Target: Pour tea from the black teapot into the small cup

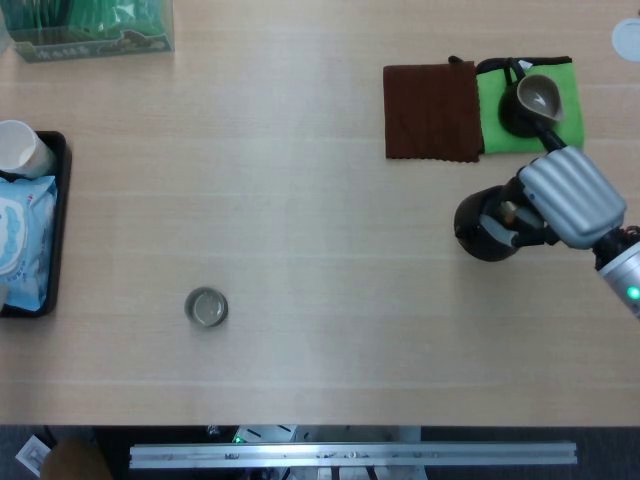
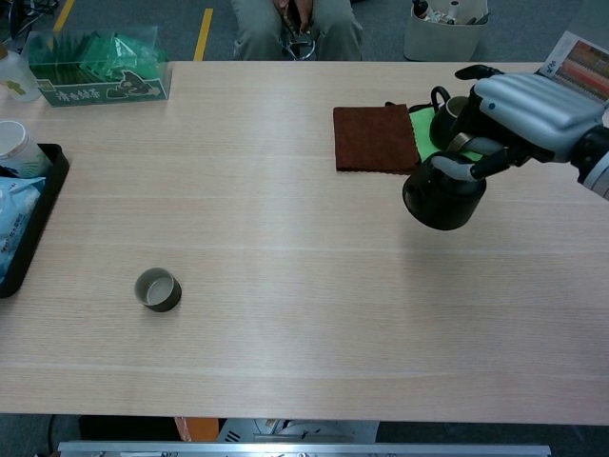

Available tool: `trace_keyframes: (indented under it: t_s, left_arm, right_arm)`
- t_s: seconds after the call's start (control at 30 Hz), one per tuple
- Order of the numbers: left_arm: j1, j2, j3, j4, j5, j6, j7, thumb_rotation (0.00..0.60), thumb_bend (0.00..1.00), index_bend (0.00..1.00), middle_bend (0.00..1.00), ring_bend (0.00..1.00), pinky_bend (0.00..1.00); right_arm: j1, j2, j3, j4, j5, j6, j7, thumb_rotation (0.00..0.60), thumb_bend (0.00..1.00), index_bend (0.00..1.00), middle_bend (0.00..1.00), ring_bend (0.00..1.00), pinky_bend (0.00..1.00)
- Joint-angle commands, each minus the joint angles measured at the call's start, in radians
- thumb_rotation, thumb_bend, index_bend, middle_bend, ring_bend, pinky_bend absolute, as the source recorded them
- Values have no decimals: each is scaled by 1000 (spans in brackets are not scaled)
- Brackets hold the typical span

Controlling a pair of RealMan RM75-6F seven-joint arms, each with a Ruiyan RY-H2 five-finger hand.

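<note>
The black teapot (image 1: pixel 484 228) (image 2: pixel 442 196) hangs a little above the table at the right, in front of the cloths. My right hand (image 1: pixel 566 196) (image 2: pixel 519 109) grips it from the right side, fingers curled over its top and handle. The small cup (image 1: pixel 206 307) (image 2: pixel 157 288) stands upright far off at the front left, alone on bare wood. My left hand shows in neither view.
A brown cloth (image 1: pixel 433 110) (image 2: pixel 374 138) and a green cloth (image 1: pixel 496 100) with a dark pitcher (image 1: pixel 535 100) (image 2: pixel 445 109) lie behind the teapot. A black tray (image 1: pixel 62 165) (image 2: pixel 49 176) with a paper cup (image 1: pixel 20 148) sits at the left edge. A green box (image 1: pixel 90 25) (image 2: pixel 95 71) stands far left.
</note>
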Motion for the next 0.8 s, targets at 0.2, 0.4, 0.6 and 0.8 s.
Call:
trace_keyframes:
  t_s: [0.2,0.4,0.6,0.8]
  left_arm:
    - [-17,4,1,12,-3,-31,-2,600,251,70,150,129,157]
    - [-59,23,12,24,15,-103,8,600,251,70,149,130,157]
    - [-112,36,35,29,26,-211,9,600,251,70,138,130,157]
    - [-161,16,63,24,51,-304,20,600,251,70,143,130,157]
  right_arm:
    - [-7,9,3,-2,-13,19,-28,427,329,1000,963,912,60]
    - [-11,26,4,-6,-20,28,-48,431,329,1000,963,912,60]
    - [-15,46,7,-9,-16,32,-54,434,329,1000,963,911,60]
    - [-20,63,11,-8,-9,35,-54,436,328,1000,963,911,60]
